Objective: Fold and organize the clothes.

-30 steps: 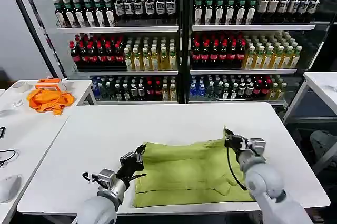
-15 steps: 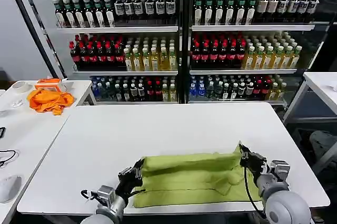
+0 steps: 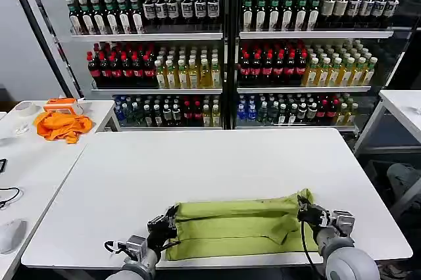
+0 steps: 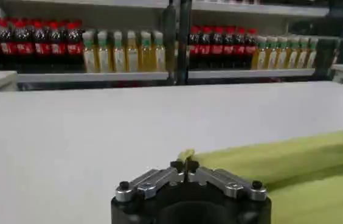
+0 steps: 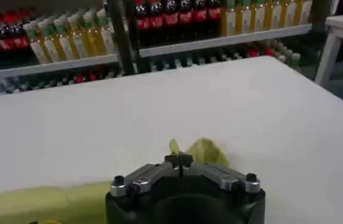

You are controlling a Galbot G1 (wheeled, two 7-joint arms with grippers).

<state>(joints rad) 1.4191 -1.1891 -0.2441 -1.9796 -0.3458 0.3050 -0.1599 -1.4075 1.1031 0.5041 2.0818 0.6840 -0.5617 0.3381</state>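
The clothes, a lime T-shirt (image 3: 237, 227), lie folded into a long band near the front edge of the white table (image 3: 197, 162). My left gripper (image 3: 170, 221) is shut on the band's left upper corner, and a tip of lime cloth (image 4: 185, 155) pokes out between its closed jaws. At the band's right upper corner my right gripper (image 3: 306, 213) is shut on the fabric, and a small bunch of lime cloth (image 5: 205, 151) shows past its jaws. Both grippers (image 4: 184, 165) (image 5: 178, 161) sit low over the table.
A bright orange cloth (image 3: 62, 125) and an orange box (image 3: 59, 104) lie on a side table (image 3: 39, 162) at the left. Shelves of bottles (image 3: 223, 50) stand behind the table. Another white table (image 3: 404, 106) is at the right.
Both grippers have pulled back toward the table's front edge with the far edge of the T-shirt, folding it over itself into a narrower band.
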